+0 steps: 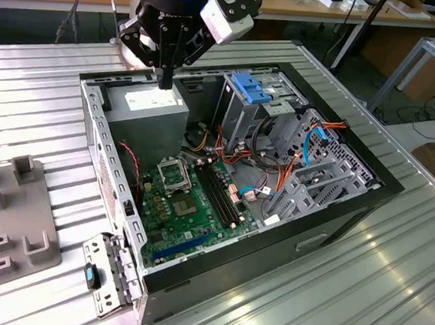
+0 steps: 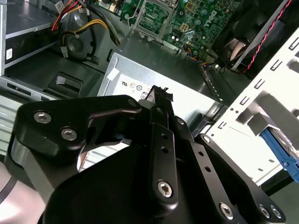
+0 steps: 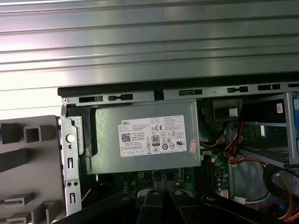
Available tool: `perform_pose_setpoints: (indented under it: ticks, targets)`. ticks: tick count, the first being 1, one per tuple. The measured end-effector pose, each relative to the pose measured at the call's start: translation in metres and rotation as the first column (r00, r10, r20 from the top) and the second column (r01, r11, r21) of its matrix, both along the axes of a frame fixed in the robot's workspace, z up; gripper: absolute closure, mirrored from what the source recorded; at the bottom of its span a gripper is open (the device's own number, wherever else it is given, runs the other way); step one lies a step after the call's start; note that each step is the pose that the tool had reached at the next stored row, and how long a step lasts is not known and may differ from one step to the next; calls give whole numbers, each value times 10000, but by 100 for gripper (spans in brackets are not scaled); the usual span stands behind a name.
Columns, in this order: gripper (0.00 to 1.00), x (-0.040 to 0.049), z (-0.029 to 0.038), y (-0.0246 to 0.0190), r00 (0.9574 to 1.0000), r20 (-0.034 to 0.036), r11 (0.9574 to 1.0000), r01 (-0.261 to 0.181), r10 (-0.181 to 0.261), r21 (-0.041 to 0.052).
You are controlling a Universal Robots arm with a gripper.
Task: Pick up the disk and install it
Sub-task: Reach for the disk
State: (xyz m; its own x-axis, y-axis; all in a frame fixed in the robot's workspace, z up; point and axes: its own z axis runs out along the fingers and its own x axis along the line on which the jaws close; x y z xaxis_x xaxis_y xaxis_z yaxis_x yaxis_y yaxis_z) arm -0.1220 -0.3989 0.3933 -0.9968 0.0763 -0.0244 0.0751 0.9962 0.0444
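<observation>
My gripper [image 1: 166, 78] hangs just above the grey power supply [image 1: 152, 112] at the back of the open computer case [image 1: 350, 199]. Its black fingers [image 2: 161, 95] are pressed together with nothing between them. The disk is not clearly in view. Past the case's pale perforated wall, in the second wrist view, a blue plastic edge [image 2: 280, 151] shows; I cannot tell whether it belongs to the disk. A fixed blue bracket [image 1: 250, 86] tops the silver drive cage [image 1: 240, 119] toward the exterior view's right of the gripper.
The green motherboard [image 1: 192, 198] fills the case floor, with orange and red cables [image 1: 277, 175] beside the cage. A grey fixture block [image 1: 17, 222] stands on the ribbed metal table [image 1: 358, 294] at the exterior view's left. The power supply's white label [image 3: 152, 137] faces up.
</observation>
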Motion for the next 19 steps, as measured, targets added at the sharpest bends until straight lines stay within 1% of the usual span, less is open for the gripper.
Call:
perform_pose_setpoints:
  ticks: [4, 7, 10, 16, 19]
  targets:
    - [89, -1, 0, 0, 10000, 0, 10000, -1, 1, 0]
    - [89, -29, 0, 0, 10000, 0, 10000, -1, 1, 0]
    - [89, -122, 0, 0, 10000, 0, 10000, 0, 0, 0]
    - [89, -228, 0, 0, 10000, 0, 10000, -1, 1, -1]
    - [89, -353, -1, 0, 10000, 0, 10000, 0, 0, 0]
